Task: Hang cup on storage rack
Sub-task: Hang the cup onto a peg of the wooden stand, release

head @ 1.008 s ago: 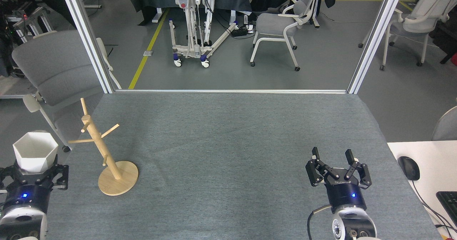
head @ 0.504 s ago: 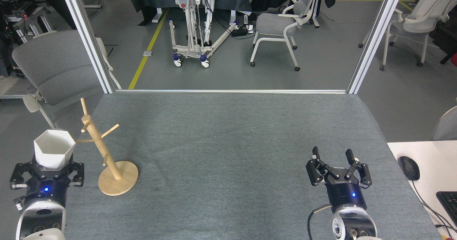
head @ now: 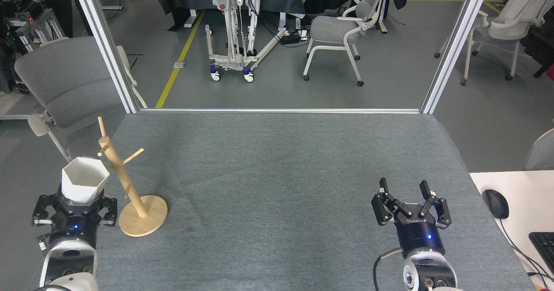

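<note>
Left gripper (head: 74, 208) clamped on the base of the cup (head: 83, 179), which sits upright in it, hexagonal mouth up, tapering down into the fingers. The cup is held above the front-left corner of the grey table (head: 281, 174), not resting on anything.

Key relation: the storage rack (head: 123, 180) is immediately right of the cup. In the head view the cup's right rim edge overlaps or touches the pole; actual contact versus depth offset cannot be told. The round base (head: 145, 216) lies right of and slightly nearer than the left gripper. The pole's long axis reads as tilted up and to the left in this view, top peg far-left, one peg pointing right, a short lower peg on the near side. A left-side peg is hidden behind the cup.

The left arm is far nearer to the rack; the right gripper (head: 410, 200), fingers spread and empty, sits well apart over the front-right of the table.

Judgement: hanging is not yet done. The cup mouth faces up while the pegs angle up and outward, so the next move likely needs a wrist roll to tip the cup over a peg. Risk: nudging the light rack sideways.
</note>
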